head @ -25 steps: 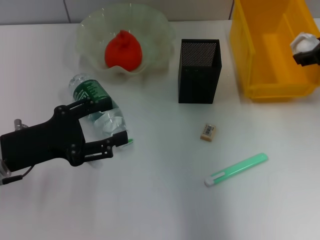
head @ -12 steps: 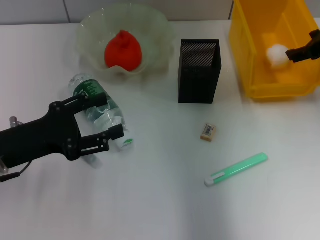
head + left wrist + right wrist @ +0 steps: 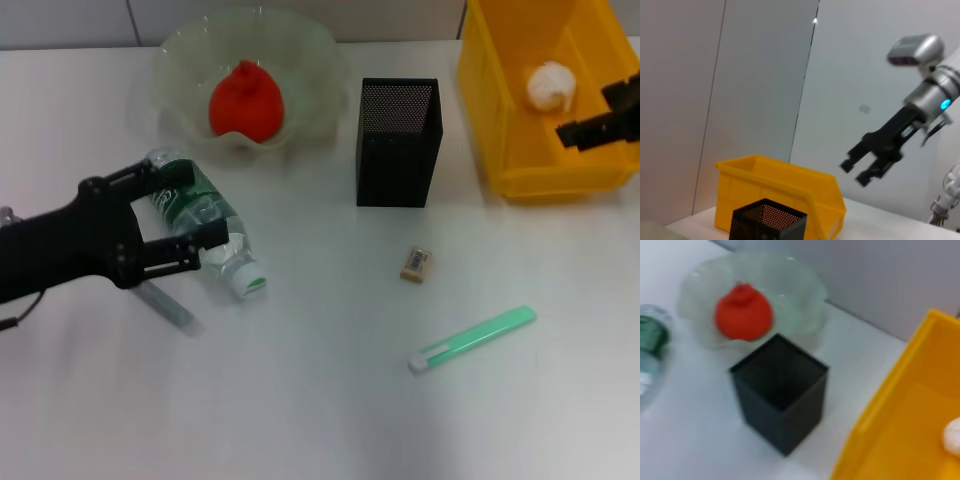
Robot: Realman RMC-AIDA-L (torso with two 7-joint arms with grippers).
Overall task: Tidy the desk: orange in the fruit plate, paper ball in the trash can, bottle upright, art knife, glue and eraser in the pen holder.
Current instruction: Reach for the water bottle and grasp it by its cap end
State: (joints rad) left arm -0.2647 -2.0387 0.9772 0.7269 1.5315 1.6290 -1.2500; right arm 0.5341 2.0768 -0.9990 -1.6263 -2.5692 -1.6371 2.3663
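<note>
Centrally, the pen holder (image 3: pixel 398 141) stands upright and serves as landmark. Beyond it toward the robot's left, the orange (image 3: pixel 246 100) sits in the fruit plate (image 3: pixel 310 55). Left of the holder, the bottle (image 3: pixel 205 218) lies on its side below the spread fingers of the left gripper (image 3: pixel 185 215). Right of the holder, the paper ball (image 3: pixel 549 86) rests in the trash can (image 3: pixel 500 110); the right gripper (image 3: pixel 867 161), jaws spread, hangs above it. Nearer the robot than the holder lie the eraser (image 3: pixel 415 264) and art knife (image 3: pixel 472 339).

Bright, even overhead light with soft shadows; the right wrist view is blurred throughout
</note>
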